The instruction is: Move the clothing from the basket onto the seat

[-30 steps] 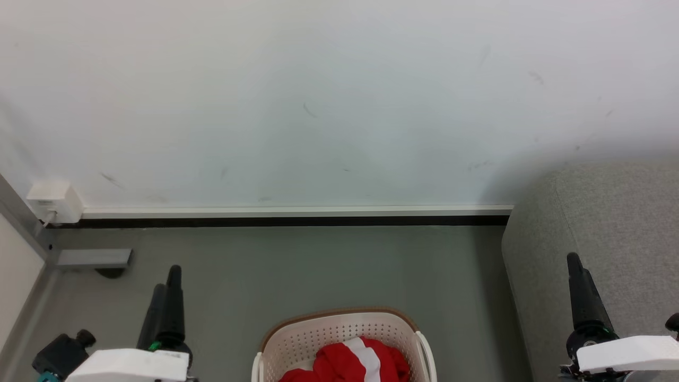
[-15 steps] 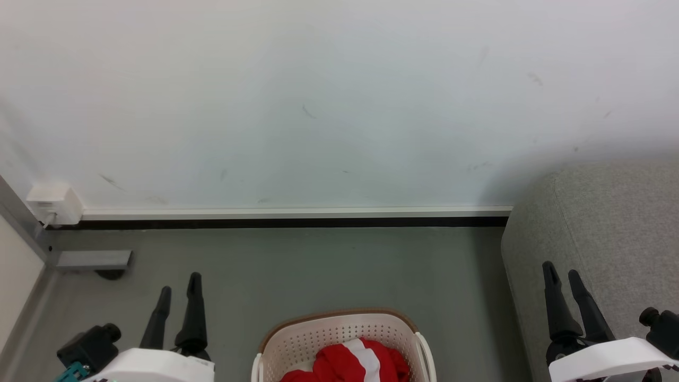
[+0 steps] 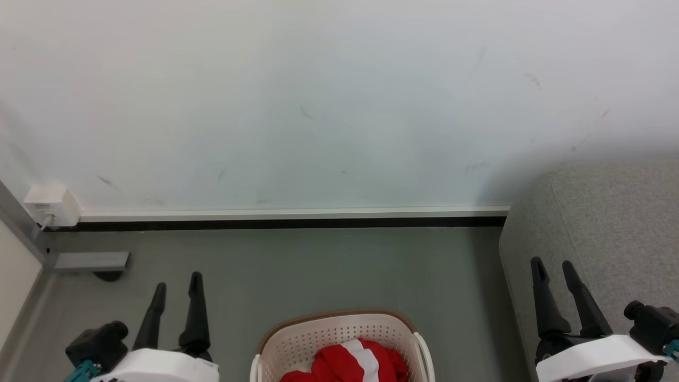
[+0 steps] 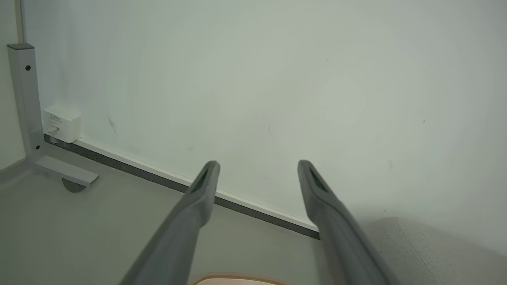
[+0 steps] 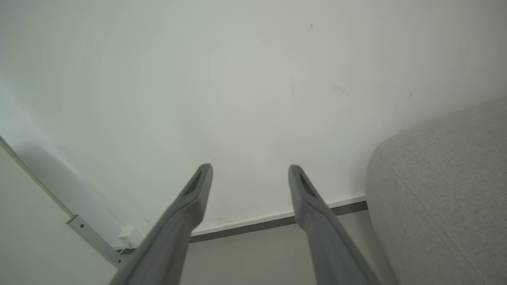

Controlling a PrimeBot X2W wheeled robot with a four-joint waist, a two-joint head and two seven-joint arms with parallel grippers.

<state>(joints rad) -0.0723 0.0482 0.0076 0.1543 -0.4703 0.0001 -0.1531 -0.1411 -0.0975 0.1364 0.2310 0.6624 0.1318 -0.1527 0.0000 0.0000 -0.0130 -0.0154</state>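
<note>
Head view: left claw (image 3: 178, 281) and right claw (image 3: 552, 262) both spread wide and empty, flanking the basket (image 3: 339, 321) at near centre, poised, I'd say, to reach in. The clothing (image 3: 339, 366) lies bunched inside; the seat (image 3: 610, 223) stands close on the right.

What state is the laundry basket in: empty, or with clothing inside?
Not empty: red clothing with a white stripe lies inside the basket; how much, cannot tell.
</note>
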